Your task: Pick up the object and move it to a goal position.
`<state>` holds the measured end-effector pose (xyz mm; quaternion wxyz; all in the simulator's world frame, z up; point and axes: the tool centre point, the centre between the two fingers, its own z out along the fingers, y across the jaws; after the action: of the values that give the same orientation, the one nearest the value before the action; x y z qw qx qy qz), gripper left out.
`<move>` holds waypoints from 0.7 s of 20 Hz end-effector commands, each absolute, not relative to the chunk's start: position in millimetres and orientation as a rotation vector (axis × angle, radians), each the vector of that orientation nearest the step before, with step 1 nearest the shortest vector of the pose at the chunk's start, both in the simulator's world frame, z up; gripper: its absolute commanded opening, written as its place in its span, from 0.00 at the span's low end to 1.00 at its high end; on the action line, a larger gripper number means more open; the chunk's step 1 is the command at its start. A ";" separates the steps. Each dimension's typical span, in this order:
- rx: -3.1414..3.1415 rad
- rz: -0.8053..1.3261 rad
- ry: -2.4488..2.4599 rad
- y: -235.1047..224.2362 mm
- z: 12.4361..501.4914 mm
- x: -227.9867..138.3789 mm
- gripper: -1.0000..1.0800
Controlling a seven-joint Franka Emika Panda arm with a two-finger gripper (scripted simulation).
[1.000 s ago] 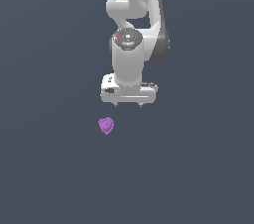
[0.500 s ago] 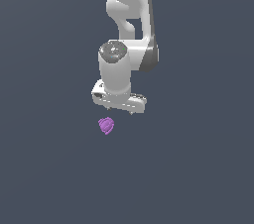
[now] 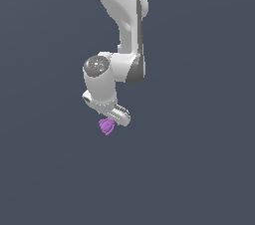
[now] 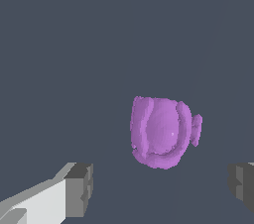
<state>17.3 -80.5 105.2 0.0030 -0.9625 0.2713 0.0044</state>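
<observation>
Gripper (image 3: 110, 117) poised directly over the object (image 3: 106, 126), jaws spread.
Both fingertips (image 4: 79, 188) flank the purple lump (image 4: 161, 131) without touching; it sits between them, slightly ahead.

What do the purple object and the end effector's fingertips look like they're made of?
The purple object: matte, ridged, lumpy, just one tiny glint; the render doesn't show whether it is rubbery or hard. The end effector, open with the object in the gap: white smooth shell, with dark grey matte fingertips, perhaps rubber pads.
</observation>
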 end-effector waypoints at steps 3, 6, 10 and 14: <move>-2.985 0.004 0.972 -94.3 95.5 19.2 0.96; -2.973 0.001 1.013 -99.2 92.0 19.7 0.96; -2.972 0.002 1.019 -100.2 91.3 19.4 0.96; -2.971 0.002 1.020 -100.2 85.0 19.3 0.96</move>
<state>19.7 -100.1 88.3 0.0001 -0.9459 0.3244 0.0000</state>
